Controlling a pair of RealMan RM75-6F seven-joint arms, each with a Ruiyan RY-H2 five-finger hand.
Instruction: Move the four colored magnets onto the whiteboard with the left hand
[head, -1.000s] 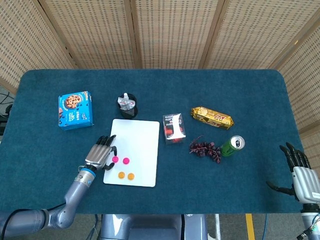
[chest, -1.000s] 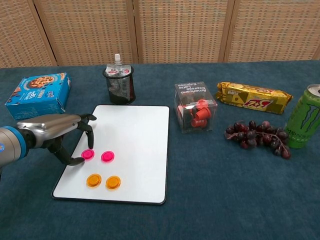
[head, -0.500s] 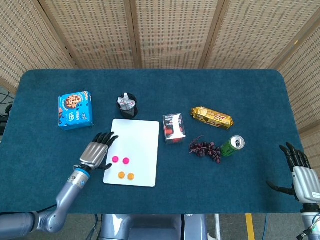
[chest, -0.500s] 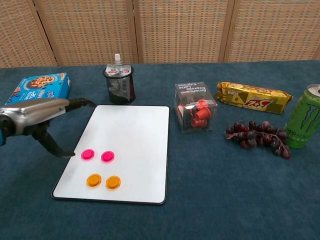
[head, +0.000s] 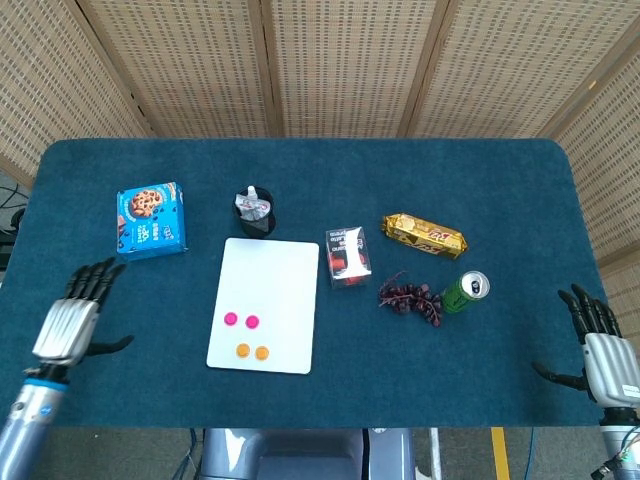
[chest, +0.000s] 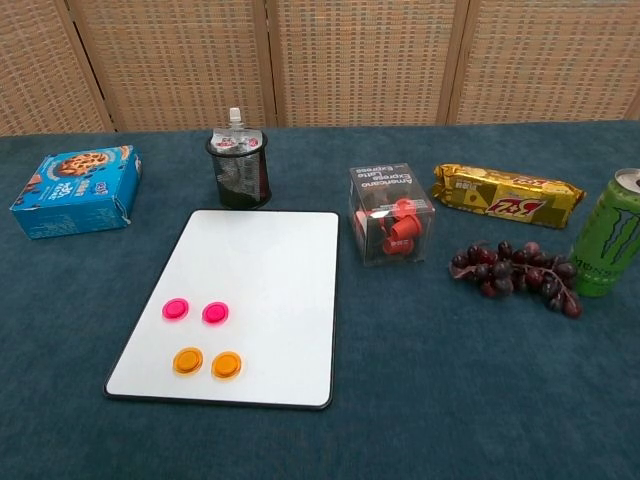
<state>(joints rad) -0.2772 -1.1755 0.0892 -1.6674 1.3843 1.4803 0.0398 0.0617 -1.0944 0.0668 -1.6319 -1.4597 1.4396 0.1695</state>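
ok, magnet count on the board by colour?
Pink magnets: 2
Orange magnets: 2
Total: 4, all lying on the whiteboard.

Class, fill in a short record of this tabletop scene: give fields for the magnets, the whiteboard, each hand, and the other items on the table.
magnets: two pink magnets and two orange magnets, all on the board
whiteboard: flat on the blue table
left hand: open, holds nothing, off to the board's left
right hand: open, at the table's right edge
other items: cookie box, mesh cup, clear box, gold snack pack, grapes, green can
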